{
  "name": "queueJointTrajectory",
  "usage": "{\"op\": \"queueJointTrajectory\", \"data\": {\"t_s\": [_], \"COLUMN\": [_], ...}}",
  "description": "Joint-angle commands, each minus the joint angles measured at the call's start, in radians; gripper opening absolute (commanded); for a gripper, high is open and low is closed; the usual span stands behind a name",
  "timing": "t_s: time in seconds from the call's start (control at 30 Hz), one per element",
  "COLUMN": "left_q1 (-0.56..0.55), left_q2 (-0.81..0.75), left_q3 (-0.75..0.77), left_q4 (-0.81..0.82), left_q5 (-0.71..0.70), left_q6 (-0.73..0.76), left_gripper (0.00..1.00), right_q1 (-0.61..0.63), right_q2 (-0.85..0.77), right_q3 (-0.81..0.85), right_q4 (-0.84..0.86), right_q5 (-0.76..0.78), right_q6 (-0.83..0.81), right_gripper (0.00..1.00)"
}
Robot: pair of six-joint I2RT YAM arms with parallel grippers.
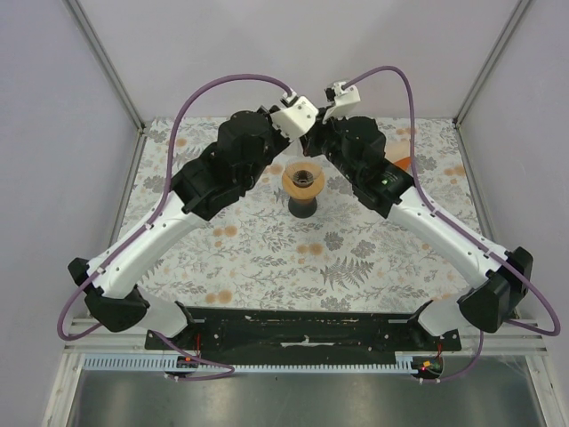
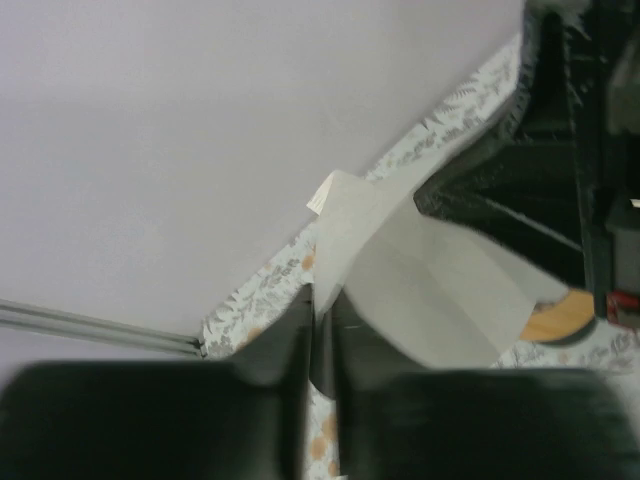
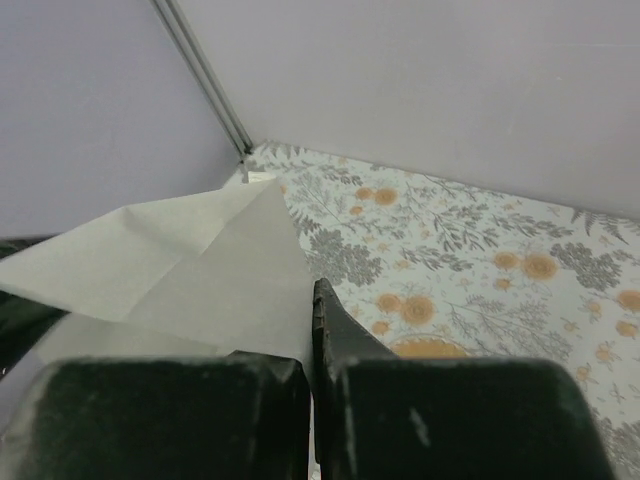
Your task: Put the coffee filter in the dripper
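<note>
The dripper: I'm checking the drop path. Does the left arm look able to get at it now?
Probably yes: the dripper stands uncovered, close by both pincers on their near side. But the left pincer and the right pincer both pinch the coffee filter, so the right would likely have to release or follow.

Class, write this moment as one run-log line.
left gripper: shut on coffee filter | right gripper: shut on coffee filter | coffee filter: aloft, unplaced | dripper: empty, atop dark cup
</note>
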Motion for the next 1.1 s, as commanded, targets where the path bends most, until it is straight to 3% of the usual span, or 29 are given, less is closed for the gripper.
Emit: {"op": "queueJointTrajectory", "data": {"t_s": [0.0, 0.07, 0.1, 0.3, 0.47, 0.57, 0.83, 1.07], "left_q1": [0.001, 0.001, 0.004, 0.116, 0.275, 0.331, 0.377, 0.403], "left_q2": [-0.018, 0.013, 0.025, -0.013, -0.045, -0.074, -0.076, -0.051], "left_q3": [0.066, 0.153, 0.187, 0.241, 0.183, 0.097, -0.037, -0.046], "left_q4": [-0.123, -0.247, -0.297, -0.415, -0.470, -0.446, -0.403, -0.388], "left_q5": [0.139, 0.236, 0.273, 0.543, 0.663, 0.652, 0.595, 0.580], "left_q6": [-0.055, -0.144, -0.176, -0.313, -0.425, -0.453, -0.566, -0.588], "left_gripper": [0.34, 0.60, 0.66, 0.82, 0.83, 0.83, 0.80, 0.77], "right_q1": [-0.020, -0.043, -0.058, -0.147, -0.194, -0.194, -0.195, -0.195], "right_q2": [-0.015, 0.001, 0.013, 0.125, 0.301, 0.410, 0.519, 0.599], "right_q3": [0.074, 0.121, 0.167, 0.396, 0.682, 0.827, 0.878, 0.904], "right_q4": [-0.217, -0.321, -0.384, -0.791, -1.095, -1.242, -1.302, -1.305], "right_q5": [-0.002, -0.059, -0.105, -0.317, -0.404, -0.409, -0.323, -0.309], "right_q6": [-0.074, -0.087, -0.087, -0.129, -0.209, -0.241, -0.263, -0.265], "right_gripper": [0.00, 0.00, 0.00, 0.00, 0.00, 0.00, 0.00, 0.00]}}
